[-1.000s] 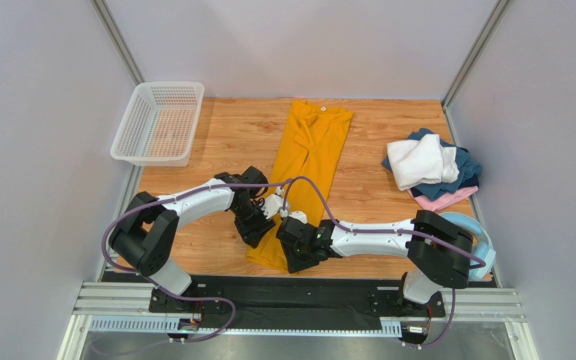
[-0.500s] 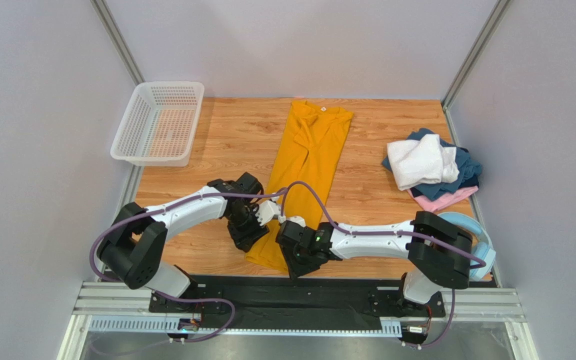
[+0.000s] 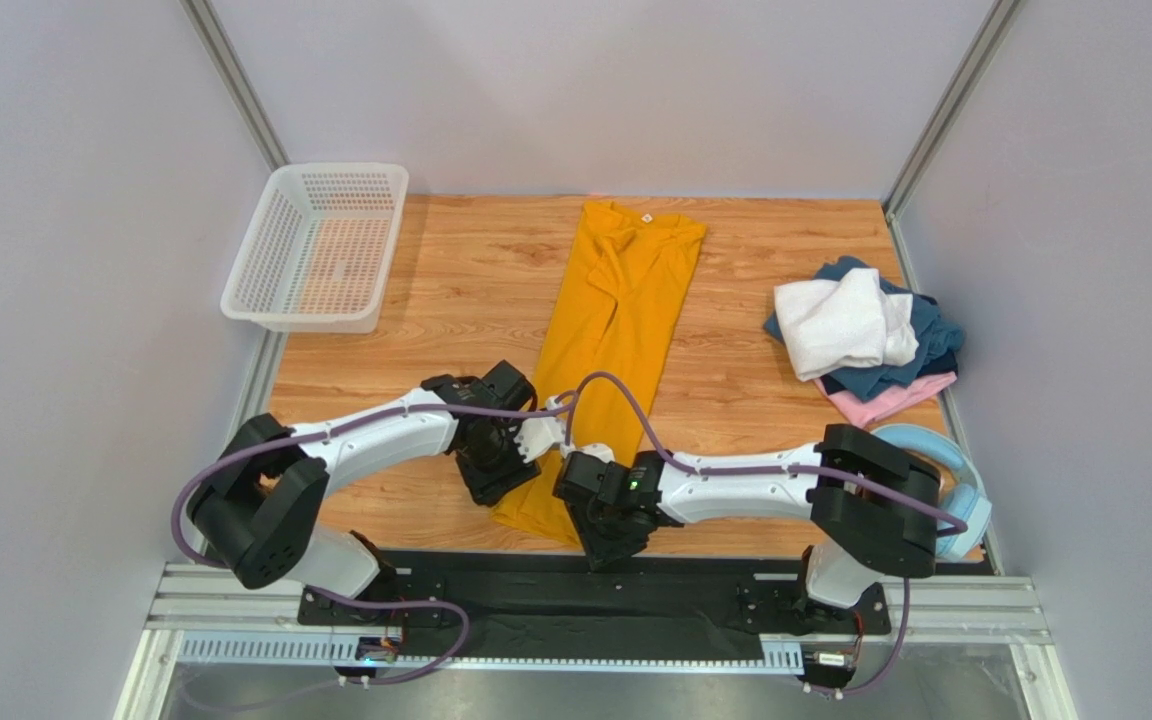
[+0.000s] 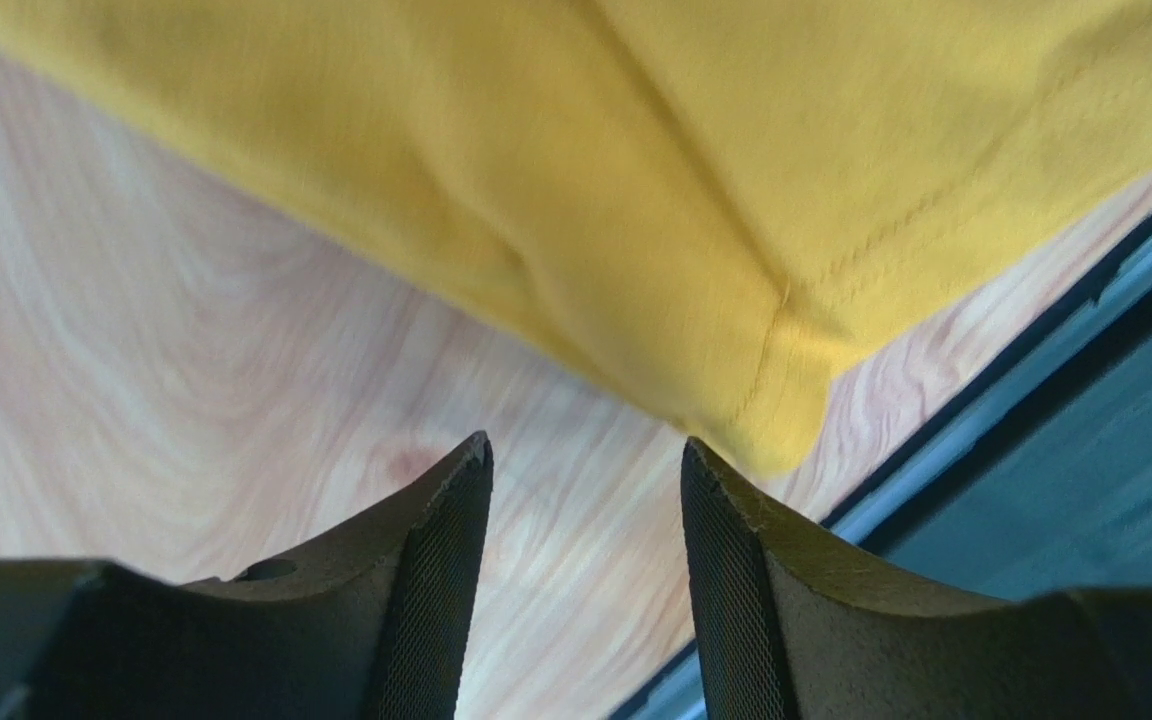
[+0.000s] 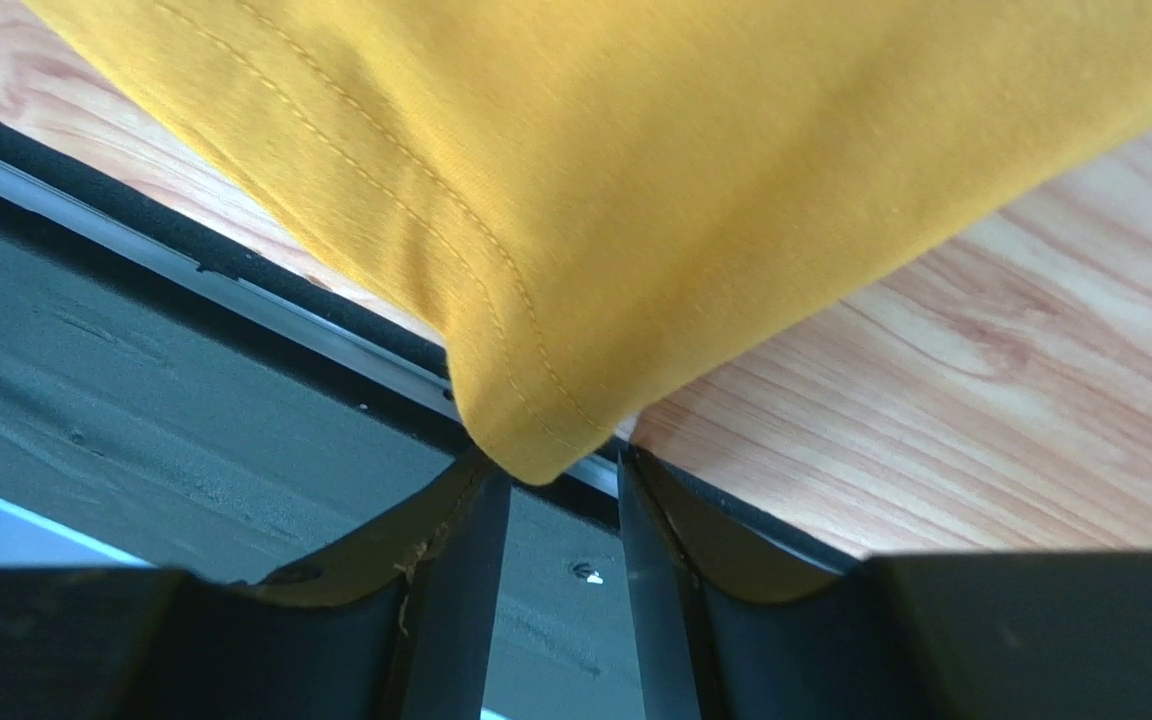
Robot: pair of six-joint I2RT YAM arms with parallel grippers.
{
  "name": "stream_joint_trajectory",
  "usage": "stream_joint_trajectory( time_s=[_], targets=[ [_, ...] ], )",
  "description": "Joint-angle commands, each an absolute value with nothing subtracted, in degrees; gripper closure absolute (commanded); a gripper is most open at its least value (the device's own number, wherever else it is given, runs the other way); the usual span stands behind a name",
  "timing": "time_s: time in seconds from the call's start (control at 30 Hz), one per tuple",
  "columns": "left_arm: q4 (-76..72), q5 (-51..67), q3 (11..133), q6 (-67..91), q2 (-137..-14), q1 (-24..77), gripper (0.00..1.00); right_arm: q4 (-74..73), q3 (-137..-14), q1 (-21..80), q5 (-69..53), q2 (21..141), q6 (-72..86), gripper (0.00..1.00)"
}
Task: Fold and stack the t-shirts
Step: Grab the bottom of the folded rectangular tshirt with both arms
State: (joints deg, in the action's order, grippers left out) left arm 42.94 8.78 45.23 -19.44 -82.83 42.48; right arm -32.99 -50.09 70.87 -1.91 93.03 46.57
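Note:
The mustard-yellow t-shirt (image 3: 620,308) lies folded lengthwise as a long strip down the middle of the table. Its near hem reaches the front edge. My left gripper (image 3: 498,468) is open at the hem's left corner. In the left wrist view (image 4: 585,450) the yellow corner (image 4: 770,428) lies just past the right fingertip, over bare wood. My right gripper (image 3: 599,528) is partly shut at the hem's right corner. In the right wrist view (image 5: 555,468) the yellow corner (image 5: 537,435) sits at the fingertips, over the table's black front rail. A pile of white (image 3: 838,318), dark blue (image 3: 940,338) and pink (image 3: 886,399) t-shirts lies at the right.
A white mesh basket (image 3: 316,245) stands at the far left corner. Light-blue headphones (image 3: 964,483) lie at the near right, by the right arm's base. A black rail (image 3: 537,578) runs along the table's front edge, just under both grippers.
Both grippers have moved toward the table's front edge, down to the near hem corners of the yellow shirt. The shirt has not visibly moved.

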Motion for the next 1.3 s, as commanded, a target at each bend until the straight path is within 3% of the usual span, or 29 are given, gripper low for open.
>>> stream_joint_trajectory(
  time_s=[0.0,0.27,0.53,0.7,0.97,1.27],
  targets=[
    [53.3,19.0,48.2,-28.9,-76.7,49.4,0.43,-28.6,-49.7,68.9,2.8,95.5,46.0,0.59],
    [54.4,19.3,49.0,-28.3,-70.4,49.3,0.43,-29.2,-50.0,68.9,4.2,93.9,45.8,0.60],
    [50.2,20.6,50.2,-25.9,-75.7,48.8,0.48,-26.5,-44.2,63.7,5.3,79.6,51.2,0.57],
    [50.2,21.0,51.0,-25.2,-76.9,46.2,0.48,-22.8,-41.3,59.7,2.9,71.0,54.7,0.50],
    [49.7,22.1,51.5,-24.8,-77.8,41.4,0.48,-19.6,-41.2,59.6,-7.5,74.7,57.8,0.50],
    [49.7,22.9,52.7,-25.2,-85.5,41.0,0.49,-21.1,-37.2,59.6,-10.3,71.2,63.1,0.51]
  ],
)
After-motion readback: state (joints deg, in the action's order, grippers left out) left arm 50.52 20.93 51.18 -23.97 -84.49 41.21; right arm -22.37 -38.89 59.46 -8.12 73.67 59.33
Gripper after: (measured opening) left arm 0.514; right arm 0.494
